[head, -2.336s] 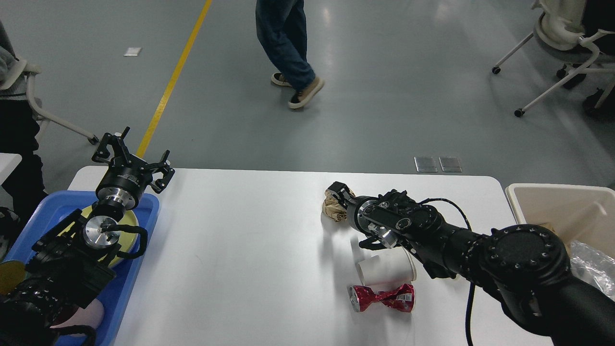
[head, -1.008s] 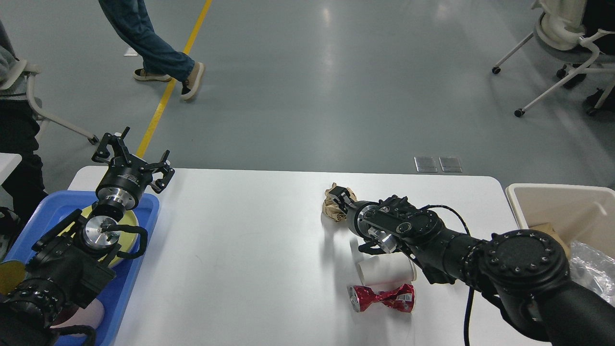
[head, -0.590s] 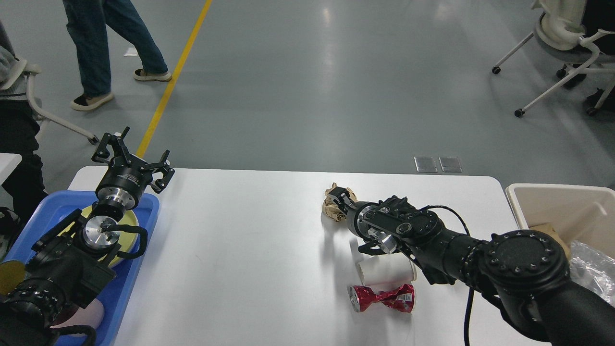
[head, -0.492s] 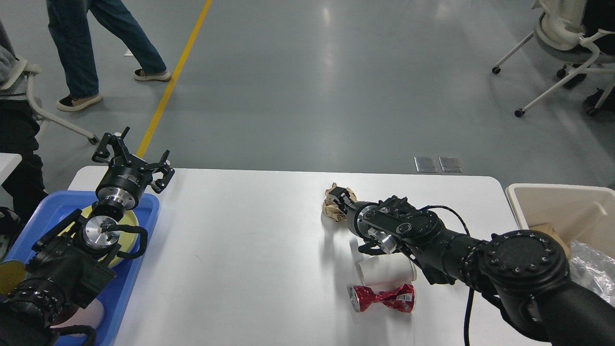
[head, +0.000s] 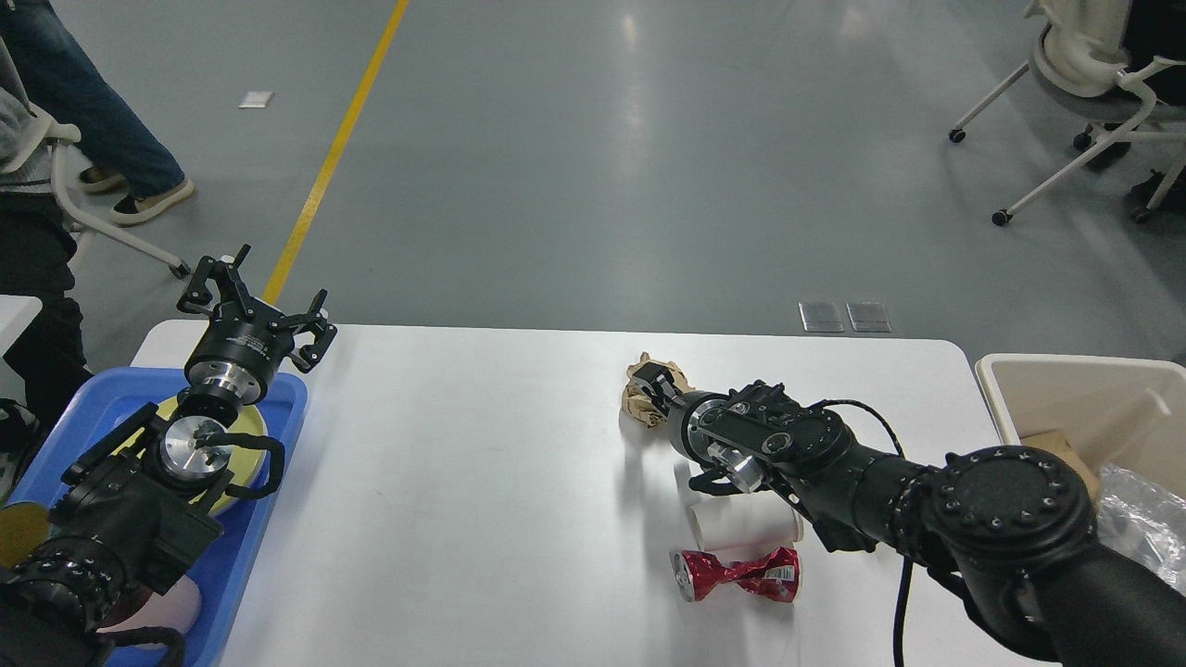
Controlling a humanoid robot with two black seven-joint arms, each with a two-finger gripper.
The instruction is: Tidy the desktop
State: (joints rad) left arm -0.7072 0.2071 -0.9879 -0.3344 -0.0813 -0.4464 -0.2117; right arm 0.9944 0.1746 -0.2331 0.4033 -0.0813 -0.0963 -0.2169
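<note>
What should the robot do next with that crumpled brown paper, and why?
Probably grasp it. The right gripper is open at the crumpled brown paper, which still sits on the desktop. The beige bin waits off the right edge, so grasping the paper comes first.

Bright, even overhead light, sharp focus throughout.
Pale glare streaks the grey floor [head: 639, 37] beyond the tabletop [head: 482, 482]; soft, short shadows fall on the tabletop beneath the right arm [head: 834, 463]; no blur shows.

Desktop [head: 482, 463] holds cup [head: 741, 526], can [head: 737, 574], seemingly crumpled paper [head: 641, 408].
</note>
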